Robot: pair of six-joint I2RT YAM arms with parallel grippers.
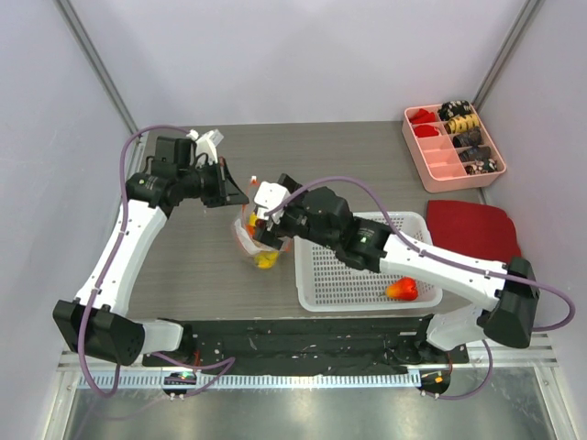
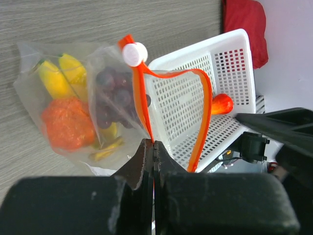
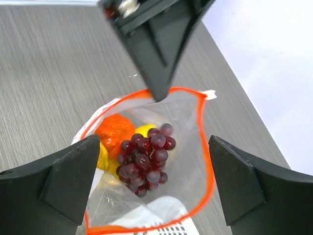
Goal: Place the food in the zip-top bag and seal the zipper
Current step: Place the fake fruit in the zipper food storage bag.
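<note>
Clear bag [image 2: 28, 93], orange-red zipper [image 3: 208, 142] — purple grapes [image 3: 145, 159], orange pumpkin [image 3: 115, 129], yellow banana [image 2: 51, 78]; white perforated basket [image 1: 339, 275], grey wood-grain surface [image 1: 367, 156].

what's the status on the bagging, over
Left gripper shut on the zipper, holding the zip-top bag open. Right gripper open over the mouth. Grapes, banana, pumpkin inside; red-orange fruit in the basket. Nothing seen blocking.

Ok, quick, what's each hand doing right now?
Left hand: closed, pinching the zipper strip of the zip-top bag.
Right hand: open, empty, over the bag's mouth.
</note>
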